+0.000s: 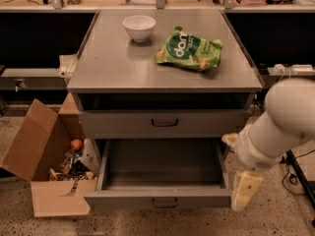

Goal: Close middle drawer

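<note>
Beside open middle drawer (157, 199) front: hand (245, 191); on cabinet top: green bag (189, 50), "don".

Warm, dim light from 12 o'clock leaves a soft sheen on the cabinet top (110, 68). The middle drawer (162, 167) lies shadowed inside. The gripper (245, 194) at 4 o'clock shows pale.

The middle drawer (162, 165) is dull grey metal, the bag (189, 51) shiny green plastic, the box (35, 142) rough brown cardboard, and the gripper (246, 191) by the drawer's right corner smooth cream plastic.
</note>
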You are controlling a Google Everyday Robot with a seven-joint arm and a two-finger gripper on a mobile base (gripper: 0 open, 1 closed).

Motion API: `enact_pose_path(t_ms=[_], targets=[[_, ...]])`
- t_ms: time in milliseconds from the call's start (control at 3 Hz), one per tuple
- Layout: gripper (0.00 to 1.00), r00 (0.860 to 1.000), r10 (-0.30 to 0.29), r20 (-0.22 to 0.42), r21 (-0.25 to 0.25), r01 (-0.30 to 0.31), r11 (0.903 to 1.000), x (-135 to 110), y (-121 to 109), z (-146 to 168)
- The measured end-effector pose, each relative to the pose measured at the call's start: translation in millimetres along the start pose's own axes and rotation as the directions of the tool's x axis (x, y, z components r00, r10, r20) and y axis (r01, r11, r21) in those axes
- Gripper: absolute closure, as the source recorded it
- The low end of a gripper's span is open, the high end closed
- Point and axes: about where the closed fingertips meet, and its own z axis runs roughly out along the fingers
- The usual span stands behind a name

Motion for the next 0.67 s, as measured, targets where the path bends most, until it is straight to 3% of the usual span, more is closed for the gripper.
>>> enact_pose_path(t_ms=[333, 667], targets=[[0.0, 0.998, 0.048, 0.042, -0.201, -0.038, 0.9788, 20.8, 43.3, 106.8], [0.0, 0.998, 0.043, 0.035, -0.189, -0.036, 0.9813, 21.4, 43.7, 111.1]])
